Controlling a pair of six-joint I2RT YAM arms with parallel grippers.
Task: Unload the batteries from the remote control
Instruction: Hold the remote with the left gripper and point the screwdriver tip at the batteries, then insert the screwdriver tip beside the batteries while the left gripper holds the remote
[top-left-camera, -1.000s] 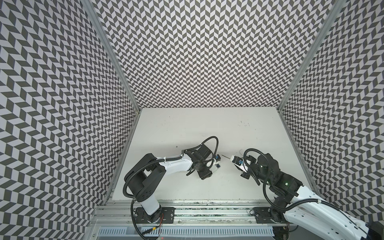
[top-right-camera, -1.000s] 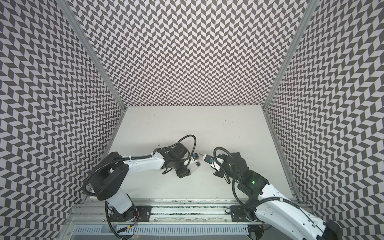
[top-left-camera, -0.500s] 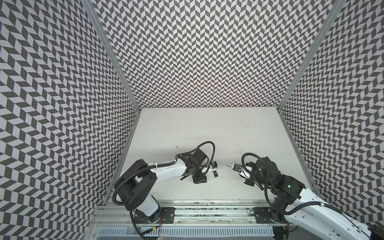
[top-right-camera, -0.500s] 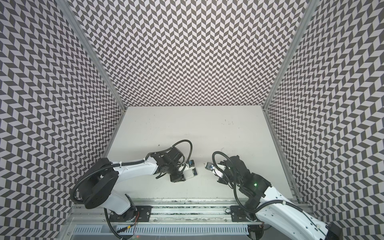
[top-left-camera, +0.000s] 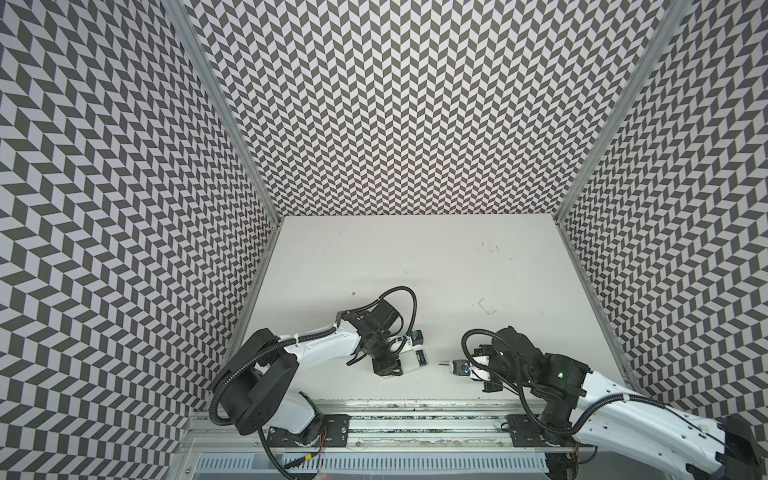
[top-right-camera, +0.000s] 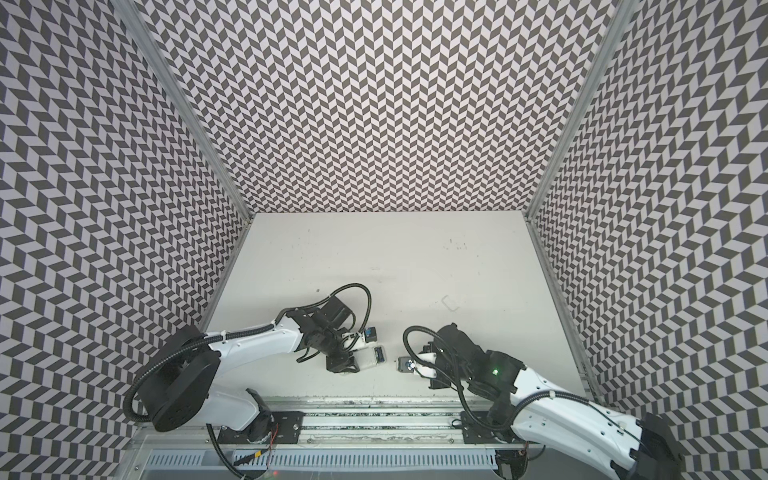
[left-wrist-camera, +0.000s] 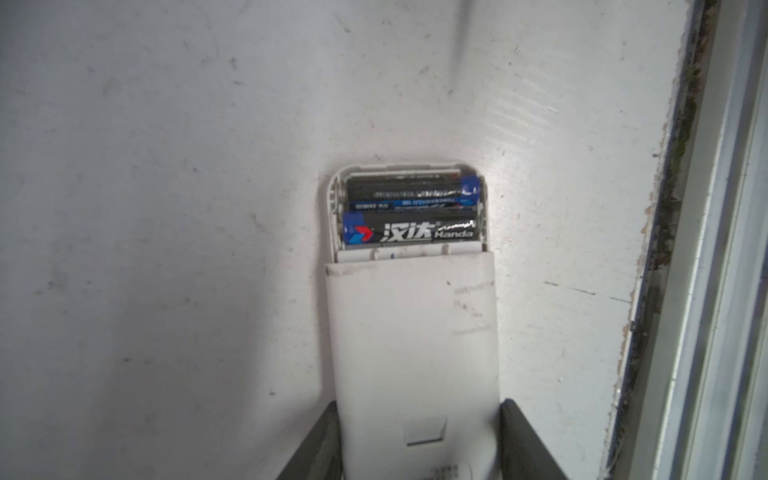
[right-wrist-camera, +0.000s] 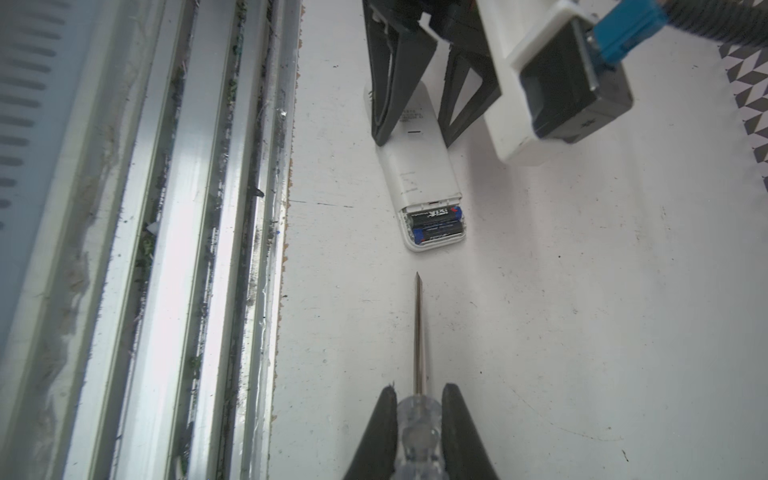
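A white remote control (left-wrist-camera: 411, 332) lies on the table with its back up and its end compartment uncovered. Two black batteries (left-wrist-camera: 409, 232) with blue ends lie side by side in it. My left gripper (left-wrist-camera: 417, 405) is shut on the remote's body, one finger against each long side. In both top views the remote (top-left-camera: 415, 359) (top-right-camera: 372, 356) shows near the front edge. My right gripper (right-wrist-camera: 417, 390) is shut on a clear-handled screwdriver (right-wrist-camera: 418, 332). Its tip points at the batteries (right-wrist-camera: 436, 224) from a short gap away, touching nothing.
The metal front rail (right-wrist-camera: 187, 249) runs close along one side of the remote and also shows in the left wrist view (left-wrist-camera: 715, 249). A small pale rectangular piece (top-left-camera: 487, 306) lies on the table behind the right arm. Patterned walls enclose three sides.
Both arms have moved toward the front rail. The left gripper has kept its hold on the remote and carried it along. The screwdriver tip now sits a little closer to the remote.
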